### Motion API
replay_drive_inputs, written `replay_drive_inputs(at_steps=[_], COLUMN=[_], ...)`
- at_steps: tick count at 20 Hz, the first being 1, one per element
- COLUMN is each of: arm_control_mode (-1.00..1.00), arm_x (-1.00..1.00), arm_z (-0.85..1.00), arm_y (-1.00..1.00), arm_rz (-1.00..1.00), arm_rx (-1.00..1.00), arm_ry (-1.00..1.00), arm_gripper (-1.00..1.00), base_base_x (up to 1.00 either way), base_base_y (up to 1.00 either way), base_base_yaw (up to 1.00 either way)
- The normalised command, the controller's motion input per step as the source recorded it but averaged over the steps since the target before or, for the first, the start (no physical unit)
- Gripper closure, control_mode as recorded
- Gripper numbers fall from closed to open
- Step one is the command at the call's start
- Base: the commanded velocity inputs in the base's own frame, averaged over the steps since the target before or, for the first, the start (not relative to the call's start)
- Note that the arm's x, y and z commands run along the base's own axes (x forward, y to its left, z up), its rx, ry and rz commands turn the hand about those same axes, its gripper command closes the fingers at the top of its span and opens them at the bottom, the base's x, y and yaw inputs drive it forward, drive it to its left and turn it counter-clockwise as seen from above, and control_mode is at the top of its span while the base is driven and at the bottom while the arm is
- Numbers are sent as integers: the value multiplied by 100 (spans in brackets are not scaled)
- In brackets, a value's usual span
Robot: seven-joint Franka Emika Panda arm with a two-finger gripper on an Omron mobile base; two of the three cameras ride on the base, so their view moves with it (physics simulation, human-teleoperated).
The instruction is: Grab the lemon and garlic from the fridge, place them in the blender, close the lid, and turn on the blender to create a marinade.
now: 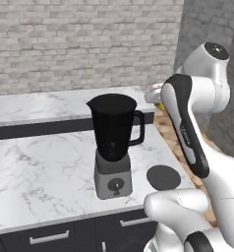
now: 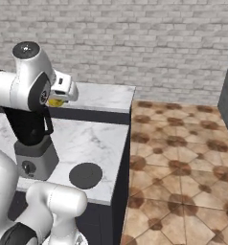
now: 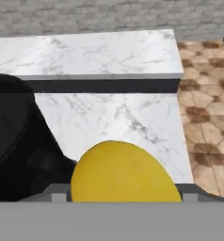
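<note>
Marble worktop (image 1: pixel 40 167), blender (image 1: pixel 114 142) near its front edge, lid (image 1: pixel 163 177) lying beside: jaws clasp the lemon (image 3: pixel 123 174) above the right edge; released short of the jar, it could roll floorward.

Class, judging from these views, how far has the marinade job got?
Done: the lemon is out of the fridge, held in the tool. In hand: carrying it above the counter beside the blender. Left: drop it in, fetch the garlic, fit the lid lying on the counter, turn the knob.
</note>
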Motion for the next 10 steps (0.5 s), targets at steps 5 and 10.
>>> replay_drive_inputs(at_steps=[5, 10], arm_control_mode=[-100, -100], arm_x=[60, 54], arm_z=[55, 21], arm_y=[100, 92], arm_rz=[0, 2], arm_rx=[-11, -5], arm_ry=[9, 13], arm_gripper=[100, 100], base_base_x=[0, 0], base_base_y=[0, 0], base_base_yaw=[0, 0])
